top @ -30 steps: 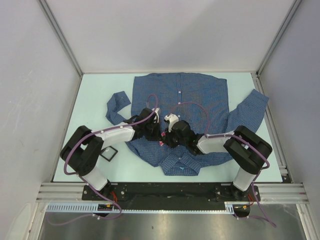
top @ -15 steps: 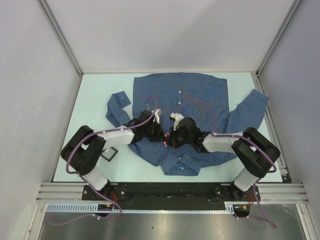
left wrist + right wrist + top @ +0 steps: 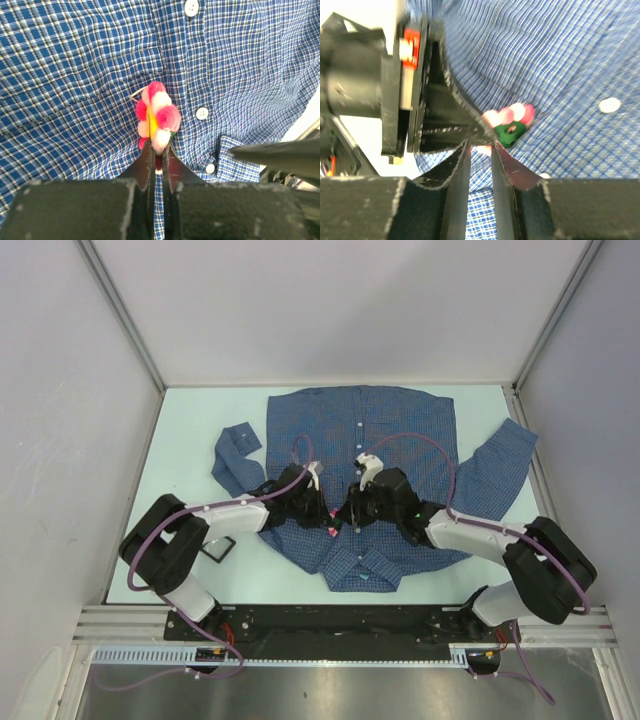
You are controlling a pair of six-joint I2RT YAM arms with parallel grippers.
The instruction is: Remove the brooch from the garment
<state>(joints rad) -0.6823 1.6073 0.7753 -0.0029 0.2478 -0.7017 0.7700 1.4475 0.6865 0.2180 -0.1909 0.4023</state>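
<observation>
The shirt (image 3: 400,440) lies flat on the pale tabletop (image 3: 190,430), collar toward the near edge and hem toward the far edge. One sleeve is folded at the left and the other is spread out to the right.

The brooch (image 3: 330,531) is over the near half of the shirt, just left of the row of white buttons and a little beyond the collar.

Both arms reach in from the near edge and meet at this spot. The left pincer (image 3: 322,518) comes in from the left and the right pincer (image 3: 345,523) from the right.

**Left pincer:** In the left wrist view its two fingers are closed to a thin slit and clamp the lower edge of the brooch (image 3: 156,117). The pink and white petals and the yellow centre stand just past the tips. A white button (image 3: 202,113) sits just right of the brooch.

**Right pincer:** In the right wrist view the right pincer (image 3: 479,147) stands narrowly apart, with checked cloth showing in the gap. Nothing is held between the fingers. The tips sit just beside the green back piece (image 3: 509,134) under the petals.

It cannot be told whether the pin is through the cloth.

A small black square item (image 3: 217,547) lies on the tabletop left of the shirt, near the left arm.
</observation>
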